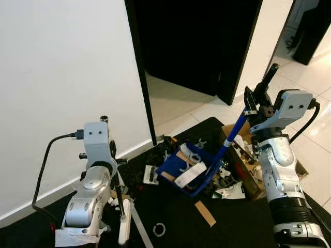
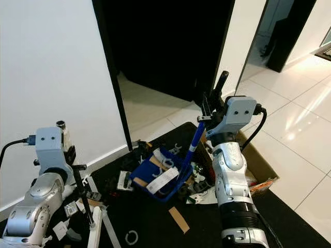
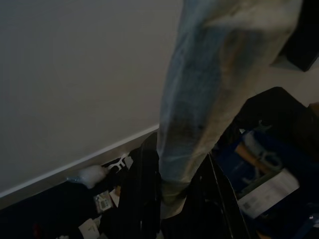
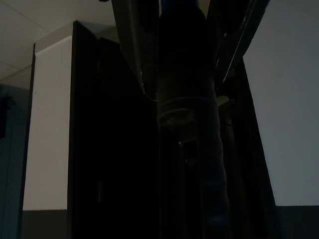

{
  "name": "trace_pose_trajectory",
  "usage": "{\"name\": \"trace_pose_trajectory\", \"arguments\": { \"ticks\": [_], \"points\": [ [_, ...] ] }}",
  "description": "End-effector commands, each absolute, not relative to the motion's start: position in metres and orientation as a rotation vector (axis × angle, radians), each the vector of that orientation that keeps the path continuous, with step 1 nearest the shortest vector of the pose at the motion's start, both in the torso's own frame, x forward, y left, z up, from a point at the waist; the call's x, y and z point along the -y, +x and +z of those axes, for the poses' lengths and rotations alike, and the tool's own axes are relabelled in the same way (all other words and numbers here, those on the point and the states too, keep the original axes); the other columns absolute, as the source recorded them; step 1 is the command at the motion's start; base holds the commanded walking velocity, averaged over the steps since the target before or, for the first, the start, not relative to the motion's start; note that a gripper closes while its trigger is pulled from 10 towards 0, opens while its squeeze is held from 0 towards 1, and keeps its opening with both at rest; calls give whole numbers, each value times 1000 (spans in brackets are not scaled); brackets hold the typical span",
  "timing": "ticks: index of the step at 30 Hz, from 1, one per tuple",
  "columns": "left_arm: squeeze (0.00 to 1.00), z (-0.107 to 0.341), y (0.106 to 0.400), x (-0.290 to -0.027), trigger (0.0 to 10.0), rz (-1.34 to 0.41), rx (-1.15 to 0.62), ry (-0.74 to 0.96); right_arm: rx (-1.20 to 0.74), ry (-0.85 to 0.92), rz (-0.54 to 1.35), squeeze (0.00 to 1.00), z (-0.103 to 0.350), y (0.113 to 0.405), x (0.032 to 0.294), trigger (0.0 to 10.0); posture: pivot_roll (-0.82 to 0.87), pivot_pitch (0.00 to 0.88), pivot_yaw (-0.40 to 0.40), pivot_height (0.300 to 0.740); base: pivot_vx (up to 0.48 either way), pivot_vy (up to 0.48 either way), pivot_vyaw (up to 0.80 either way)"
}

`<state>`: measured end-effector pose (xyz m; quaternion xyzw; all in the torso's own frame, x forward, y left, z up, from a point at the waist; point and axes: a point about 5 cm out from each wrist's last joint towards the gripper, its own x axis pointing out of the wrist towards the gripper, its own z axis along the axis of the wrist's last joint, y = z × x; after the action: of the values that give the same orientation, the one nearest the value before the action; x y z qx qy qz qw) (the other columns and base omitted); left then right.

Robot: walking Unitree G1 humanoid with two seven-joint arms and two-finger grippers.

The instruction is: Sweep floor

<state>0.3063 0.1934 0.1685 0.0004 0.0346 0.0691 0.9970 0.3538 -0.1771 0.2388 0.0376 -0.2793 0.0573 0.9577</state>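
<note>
Closest to the head camera, the left gripper (image 1: pixel 120 199) sits low by the white wall (image 1: pixel 62 77), its jaws clenched around the pale, slim broom handle (image 1: pixel 124 219), which the left wrist view shows running up between the black fingers (image 3: pixel 142 199). Higher on the right, the right gripper (image 1: pixel 257 101) has its jaws closed on the dark grip at the top of the blue dustpan handle (image 1: pixel 230 139). That handle slopes down to the blue plastic dustpan (image 1: pixel 186 170), tilted and carrying white paper scraps and a strip of cardboard. It hangs over the black floor mat (image 1: pixel 170 217), beside an open cardboard box (image 1: pixel 248 181). Litter remains on the mat: a brown cardboard strip (image 1: pixel 205 213), a small white ring (image 1: pixel 159 229), and loose paper.

Judging by this, the dustpan is loaded and ready to empty. Next, tip it over the box, keeping it level until then, and sweep up the remainder.
</note>
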Motion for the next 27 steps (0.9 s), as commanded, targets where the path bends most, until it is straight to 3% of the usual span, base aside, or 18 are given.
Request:
{"name": "trace_pose_trajectory", "arguments": {
  "ticks": [1,27],
  "points": [
    [0,179,306,-192,10000,144,3,12,619,94,129,0,251,353,175,10000,69,133,80,740,0,0,0],
    [0,181,312,-193,10000,192,26,14,686,77,130,0,268,349,180,10000,65,146,76,740,0,0,0]
  ]
}}
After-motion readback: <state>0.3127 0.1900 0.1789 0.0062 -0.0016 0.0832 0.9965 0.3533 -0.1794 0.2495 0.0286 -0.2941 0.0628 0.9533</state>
